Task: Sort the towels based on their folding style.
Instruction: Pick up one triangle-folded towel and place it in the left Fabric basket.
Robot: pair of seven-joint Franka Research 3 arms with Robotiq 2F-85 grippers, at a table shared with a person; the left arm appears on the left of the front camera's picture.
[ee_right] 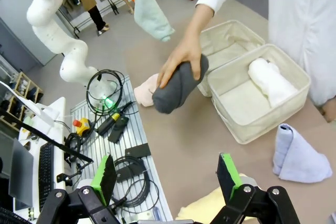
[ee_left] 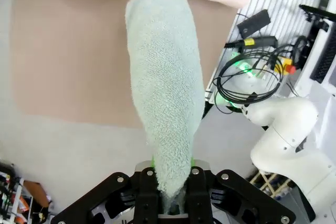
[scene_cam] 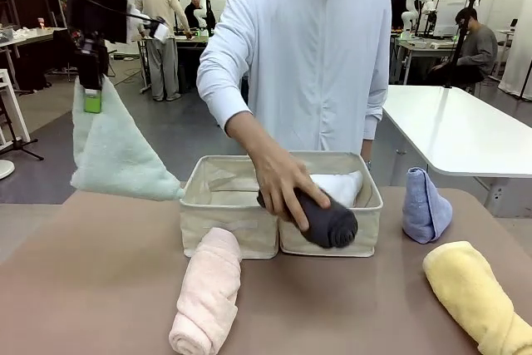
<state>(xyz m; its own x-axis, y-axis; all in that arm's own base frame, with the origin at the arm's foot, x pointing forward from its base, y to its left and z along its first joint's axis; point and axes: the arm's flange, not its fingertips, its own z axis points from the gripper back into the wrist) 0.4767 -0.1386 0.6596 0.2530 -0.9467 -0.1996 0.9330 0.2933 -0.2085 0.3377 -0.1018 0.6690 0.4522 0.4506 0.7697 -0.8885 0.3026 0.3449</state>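
clamps the left jaws on the teal cone, hanging at upper left, off the surface. holds the right jaws apart, empty. looks early in the sort: only a white roll in the right bin, plus a grey roll under a person's hand at its front rim. left to sort: pink roll, yellow roll, blue cone, all on the brown surface; left bin looks empty. beyond, white tables and people in an open workroom.
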